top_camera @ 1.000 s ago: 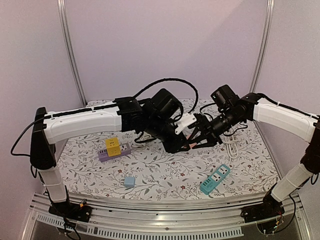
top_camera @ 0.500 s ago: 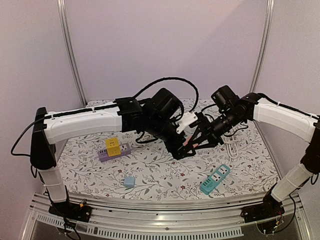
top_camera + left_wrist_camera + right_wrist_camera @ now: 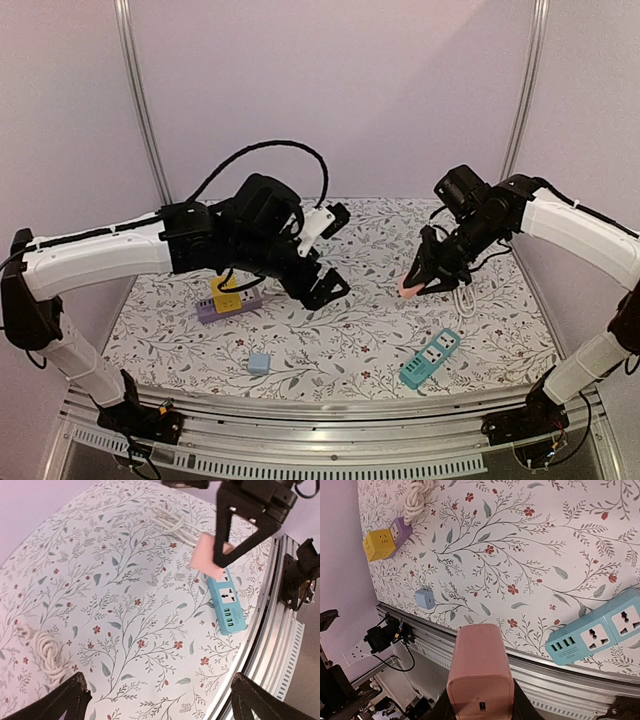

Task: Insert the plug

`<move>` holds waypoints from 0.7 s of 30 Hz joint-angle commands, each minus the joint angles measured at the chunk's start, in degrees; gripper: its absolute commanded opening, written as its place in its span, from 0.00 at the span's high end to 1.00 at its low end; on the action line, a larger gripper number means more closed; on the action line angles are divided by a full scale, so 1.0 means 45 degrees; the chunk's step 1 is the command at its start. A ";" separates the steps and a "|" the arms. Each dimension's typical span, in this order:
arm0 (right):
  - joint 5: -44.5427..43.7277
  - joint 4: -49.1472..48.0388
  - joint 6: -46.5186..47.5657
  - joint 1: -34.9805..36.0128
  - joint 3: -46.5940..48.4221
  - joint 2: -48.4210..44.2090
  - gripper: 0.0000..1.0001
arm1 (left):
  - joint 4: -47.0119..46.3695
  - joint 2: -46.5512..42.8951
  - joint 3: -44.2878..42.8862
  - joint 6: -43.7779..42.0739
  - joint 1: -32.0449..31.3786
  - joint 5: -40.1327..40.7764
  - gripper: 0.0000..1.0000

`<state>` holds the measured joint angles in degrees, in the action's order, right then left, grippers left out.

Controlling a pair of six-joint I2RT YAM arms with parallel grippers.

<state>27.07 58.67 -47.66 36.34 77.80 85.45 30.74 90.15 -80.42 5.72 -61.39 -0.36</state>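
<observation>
A pink plug (image 3: 409,286) hangs above the table's right half, with my right gripper (image 3: 420,279) shut on it. In the right wrist view the plug (image 3: 481,677) fills the lower middle between the gripper's (image 3: 481,702) dark fingers. The teal power strip (image 3: 430,359) lies flat at the front right, below and right of the plug, sockets up (image 3: 598,634). My left gripper (image 3: 333,253) is open and empty over the table's middle, well left of the plug. Its wrist view shows the plug (image 3: 209,563) and the teal strip (image 3: 227,608) ahead.
A purple power strip (image 3: 231,304) with a yellow cube adapter (image 3: 225,288) on it lies at the left. A small blue plug (image 3: 259,363) sits near the front edge. A white coiled cable (image 3: 462,292) lies at the right, and another coil (image 3: 45,650) at the purple strip.
My left gripper has opened, let go of the pink plug and drawn back to the left. The right gripper keeps the plug and has shifted slightly right and down.
</observation>
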 commanded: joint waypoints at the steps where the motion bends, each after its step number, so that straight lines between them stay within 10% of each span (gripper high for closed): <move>1: -0.3269 0.2111 -0.0956 -0.0065 0.0220 -0.0662 1.00 | -0.0021 -0.1710 0.1369 0.1815 0.0620 0.2157 0.00; 9: -0.5823 0.2717 -0.4440 -0.0035 -0.1771 -0.2396 1.00 | 0.1185 -0.5650 0.3793 0.3071 0.1439 0.6934 0.00; 21: -0.7345 0.3706 -0.7177 0.0715 -0.2567 -0.2091 1.00 | 0.3193 -0.9955 0.6374 0.4151 0.2665 0.7245 0.01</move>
<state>-2.85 74.43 -75.24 37.76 66.30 73.95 39.07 47.42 -53.80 21.12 -50.22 31.42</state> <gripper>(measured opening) 0.290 0.992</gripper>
